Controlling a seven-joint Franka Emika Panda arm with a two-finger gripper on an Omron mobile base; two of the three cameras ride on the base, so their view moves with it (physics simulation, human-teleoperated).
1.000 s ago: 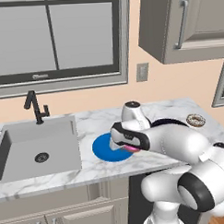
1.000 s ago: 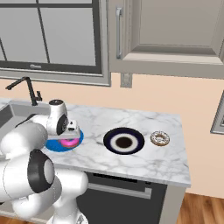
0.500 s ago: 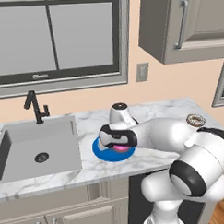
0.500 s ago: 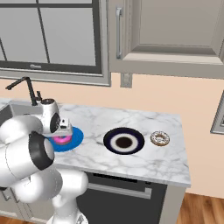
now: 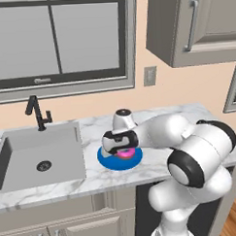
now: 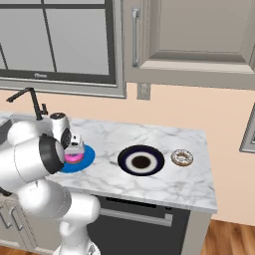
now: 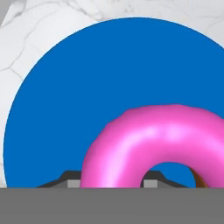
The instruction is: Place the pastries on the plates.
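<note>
Since earlier: gripper (image 5: 122, 150) lowering pink donut (image 7: 153, 144) onto blue plate (image 7: 87, 78) | gripper clenching donut | next: you're releasing it.

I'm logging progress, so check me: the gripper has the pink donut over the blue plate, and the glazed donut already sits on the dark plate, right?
Not quite. The glazed donut lies on the marble counter beside the dark plate, not on it, as the right base view shows. The rest holds: the gripper has the pink donut over the blue plate.
</note>
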